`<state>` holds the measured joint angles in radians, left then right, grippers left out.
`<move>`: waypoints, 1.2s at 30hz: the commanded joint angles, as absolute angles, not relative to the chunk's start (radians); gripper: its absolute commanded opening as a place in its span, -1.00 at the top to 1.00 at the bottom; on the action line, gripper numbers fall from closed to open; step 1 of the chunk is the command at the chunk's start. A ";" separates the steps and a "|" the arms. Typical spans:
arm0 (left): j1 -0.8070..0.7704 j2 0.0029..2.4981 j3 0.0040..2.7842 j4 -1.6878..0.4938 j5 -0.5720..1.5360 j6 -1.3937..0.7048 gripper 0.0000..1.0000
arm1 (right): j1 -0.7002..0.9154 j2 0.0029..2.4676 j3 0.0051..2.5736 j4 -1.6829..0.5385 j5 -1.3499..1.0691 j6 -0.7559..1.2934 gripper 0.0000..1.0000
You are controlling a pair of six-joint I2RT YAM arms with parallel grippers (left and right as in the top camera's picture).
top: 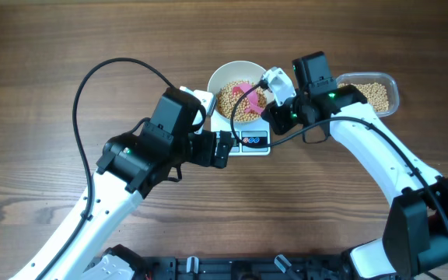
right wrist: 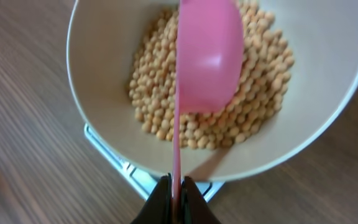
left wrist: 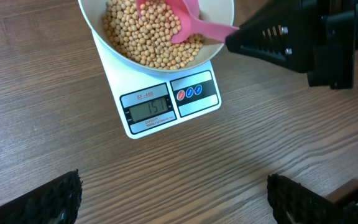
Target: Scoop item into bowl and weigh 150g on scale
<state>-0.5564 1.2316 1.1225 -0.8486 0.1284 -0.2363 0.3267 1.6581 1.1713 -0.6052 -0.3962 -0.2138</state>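
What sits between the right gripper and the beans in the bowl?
The pink scoop: its thin handle, clamped in the jaws of the right gripper, crosses the rim of the bowl to the beans. The right wrist view shows it.

left arm (top: 92,214): white shell, bulky black joint housings | right arm (top: 376,152): same white and black, small green light (top: 331,96) glowing near the wrist | cable (top: 103,74): thin, black, one looping off each arm | left gripper (left wrist: 174,199): matte black fingers (left wrist: 58,199), knobbly texture
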 commanded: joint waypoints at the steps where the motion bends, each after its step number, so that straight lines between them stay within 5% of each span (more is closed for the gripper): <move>1: -0.561 1.231 1.118 -0.849 0.119 -0.216 -1.00 | 0.330 1.609 1.225 -0.580 -0.353 -0.262 0.92; 36: -0.561 1.231 1.118 -0.849 0.119 -0.216 -1.00 | 0.352 1.521 1.226 -0.412 -0.261 -0.503 0.92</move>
<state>-0.5564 1.2316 1.1225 -0.8486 0.1284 -0.2367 0.3286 1.5719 1.2015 -0.4294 -0.2676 -0.4301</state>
